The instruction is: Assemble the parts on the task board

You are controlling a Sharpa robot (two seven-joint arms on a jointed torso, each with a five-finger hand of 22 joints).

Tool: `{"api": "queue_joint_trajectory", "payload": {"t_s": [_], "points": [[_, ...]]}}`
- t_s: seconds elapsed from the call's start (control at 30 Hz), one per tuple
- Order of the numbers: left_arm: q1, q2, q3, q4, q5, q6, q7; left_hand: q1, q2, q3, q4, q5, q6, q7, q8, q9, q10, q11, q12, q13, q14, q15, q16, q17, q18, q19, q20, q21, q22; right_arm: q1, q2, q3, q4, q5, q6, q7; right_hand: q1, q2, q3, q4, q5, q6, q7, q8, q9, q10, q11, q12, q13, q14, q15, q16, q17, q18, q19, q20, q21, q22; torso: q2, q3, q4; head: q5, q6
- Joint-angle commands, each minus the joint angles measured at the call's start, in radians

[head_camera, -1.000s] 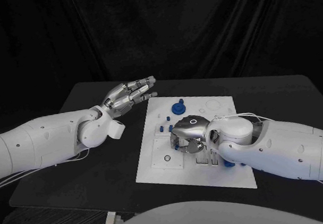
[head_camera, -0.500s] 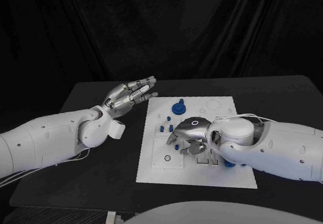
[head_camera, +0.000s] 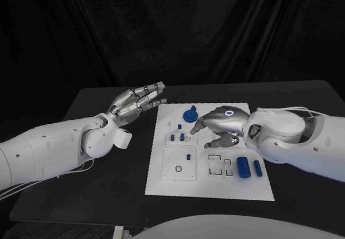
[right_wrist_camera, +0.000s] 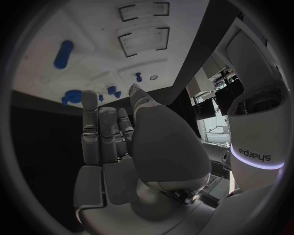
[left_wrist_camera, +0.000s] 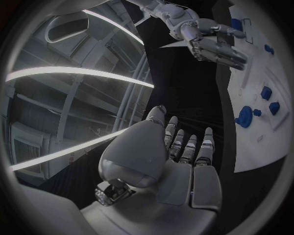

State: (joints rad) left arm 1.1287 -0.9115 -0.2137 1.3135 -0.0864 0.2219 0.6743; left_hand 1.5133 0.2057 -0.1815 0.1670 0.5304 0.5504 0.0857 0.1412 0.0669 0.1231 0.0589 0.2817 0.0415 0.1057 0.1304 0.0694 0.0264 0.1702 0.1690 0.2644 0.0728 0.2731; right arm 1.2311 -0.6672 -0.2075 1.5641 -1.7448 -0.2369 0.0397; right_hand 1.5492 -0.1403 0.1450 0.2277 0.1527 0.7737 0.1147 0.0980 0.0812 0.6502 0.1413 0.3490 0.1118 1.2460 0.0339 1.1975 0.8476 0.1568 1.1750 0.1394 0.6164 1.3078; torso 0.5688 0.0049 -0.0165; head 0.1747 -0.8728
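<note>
1. The right silver many-fingered hand (head_camera: 220,127) has risen from the near middle of the white rectangular task board (head_camera: 175,179) and now hovers above its centre, fingers apart, grasping nothing.
2. Its withdrawal uncovers a blue cylindrical part (head_camera: 243,166) lying near the board's right edge.
3. The left silver many-fingered hand (head_camera: 138,101) stays released, fingers extended, beyond the board's far-left corner.
4. A blue round knobbed part (head_camera: 189,115) stands near the board's far edge.
5. The board rests on the black table (head_camera: 104,177); dark curtains (head_camera: 213,30) hang behind.
</note>
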Motion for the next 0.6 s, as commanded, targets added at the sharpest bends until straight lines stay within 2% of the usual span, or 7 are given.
{"api": "queue_joint_trajectory", "payload": {"t_s": [0.03,0.1,0.13,0.17,0.27,0.47,0.6], "points": [[-0.001,0.001,0.001,0.0,0.006,0.01,0.009,0.008,0.002,0.004,-0.004,0.0,0.001,0.003,0.005,-0.001,-0.001,0.007,-0.004,0.0,0.002,0.007,0.003,0.0,0.012,0.003,0.002,0.004,-0.001,0.042,-0.042,0.0,0.032,0.0,-0.08,-0.013,-0.002,0.007,-0.002,0.008,0.003,0.023,0.005,0.009,0.004,0.014,-0.005,0.021,0.002,0.015,-0.004,0.01,0.012,0.001,0.019,-0.003,0.024,0.044,0.0,0.0004,0.0003,-0.006,0.0],[-0.002,0.003,0.001,-0.002,0.006,0.01,0.008,0.008,0.002,0.004,-0.004,0.0,0.001,0.003,0.005,-0.001,-0.001,0.007,-0.004,0.0,0.002,0.007,0.003,0.0,0.012,0.003,0.002,0.004,-0.001,0.067,-0.075,0.0,0.046,0.012,-0.073,-0.023,-0.02,0.016,-0.007,0.014,0.003,0.055,0.021,0.021,0.008,0.04,-0.011,0.047,0.005,0.049,-0.007,0.036,0.051,-0.009,0.057,-0.007,0.083,0.061,0.0,0.0006,0.0002,-0.011,0.0],[-0.002,0.004,0.001,-0.003,0.006,0.01,0.008,0.008,0.002,0.004,-0.004,0.0,0.001,0.003,0.005,-0.001,-0.001,0.007,-0.004,0.0,0.002,0.007,0.003,0.0,0.012,0.003,0.002,0.004,-0.001,0.075,-0.088,0.0,0.05,0.017,-0.066,-0.029,-0.027,0.016,-0.01,0.015,0.005,0.063,0.028,0.021,0.007,0.05,-0.009,0.049,-0.001,0.081,-0.001,0.06,0.089,-0.02,0.094,-0.005,0.147,0.077,0.0,0.0004,-0.0002,-0.012,0.0],[-0.002,0.006,0.001,-0.003,0.006,0.01,0.008,0.008,0.002,0.004,-0.004,0.0,0.001,0.003,0.005,-0.001,-0.001,0.007,-0.004,0.0,0.002,0.007,0.003,0.0,0.012,0.003,0.002,0.004,-0.001,0.083,-0.102,0.0,0.051,0.022,-0.056,-0.035,-0.029,0.016,-0.011,0.015,0.005,0.066,0.031,0.02,0.006,0.049,-0.008,0.043,-0.006,0.089,0.002,0.065,0.095,-0.022,0.103,-0.003,0.158,0.08,0.0,0.0003,-0.0006,-0.013,0.0],[-0.002,0.01,0.001,-0.004,0.006,0.011,0.009,0.009,0.003,0.005,-0.005,0.002,0.002,0.003,0.005,-0.001,0.0,0.007,-0.004,0.0,0.003,0.007,0.003,0.0,0.012,0.003,0.002,0.004,-0.001,0.096,-0.131,0.0,0.048,0.036,-0.002,-0.061,-0.047,0.01,-0.016,0.028,-0.009,0.101,0.047,0.026,0.004,0.067,-0.007,0.025,-0.031,0.121,0.009,0.082,0.124,-0.029,0.137,0.003,0.205,0.091,0.0,-0.0001,0.0002,-0.019,0.0],[-0.002,0.014,0.001,-0.006,0.006,0.011,0.009,0.009,0.003,0.005,-0.005,0.002,0.002,0.003,0.005,-0.001,0.0,0.007,-0.004,0.0,0.003,0.007,0.003,0.0,0.012,0.003,0.002,0.004,-0.001,0.084,-0.152,0.0,0.028,0.057,0.073,-0.088,-0.064,-0.001,-0.02,0.05,-0.031,0.101,0.039,0.015,-0.003,0.082,-0.002,0.01,-0.046,0.133,0.015,0.086,0.133,-0.032,0.149,0.008,0.219,0.094,-0.001,-0.0003,-0.0007,-0.02,0.0],[-0.003,0.015,0.001,-0.007,0.006,0.011,0.009,0.009,0.003,0.005,-0.005,0.002,0.002,0.003,0.005,-0.001,0.0,0.007,-0.004,0.0,0.003,0.007,0.003,0.0,0.012,0.003,0.002,0.004,-0.001,0.065,-0.154,0.0,0.005,0.064,0.099,-0.093,-0.066,0.003,-0.017,0.051,-0.033,0.095,0.039,-0.001,-0.012,0.149,-0.007,-0.003,-0.049,0.164,0.012,0.097,0.157,-0.037,0.184,0.007,0.267,0.104,-0.002,-0.0016,-0.0012,-0.019,0.0]]}}
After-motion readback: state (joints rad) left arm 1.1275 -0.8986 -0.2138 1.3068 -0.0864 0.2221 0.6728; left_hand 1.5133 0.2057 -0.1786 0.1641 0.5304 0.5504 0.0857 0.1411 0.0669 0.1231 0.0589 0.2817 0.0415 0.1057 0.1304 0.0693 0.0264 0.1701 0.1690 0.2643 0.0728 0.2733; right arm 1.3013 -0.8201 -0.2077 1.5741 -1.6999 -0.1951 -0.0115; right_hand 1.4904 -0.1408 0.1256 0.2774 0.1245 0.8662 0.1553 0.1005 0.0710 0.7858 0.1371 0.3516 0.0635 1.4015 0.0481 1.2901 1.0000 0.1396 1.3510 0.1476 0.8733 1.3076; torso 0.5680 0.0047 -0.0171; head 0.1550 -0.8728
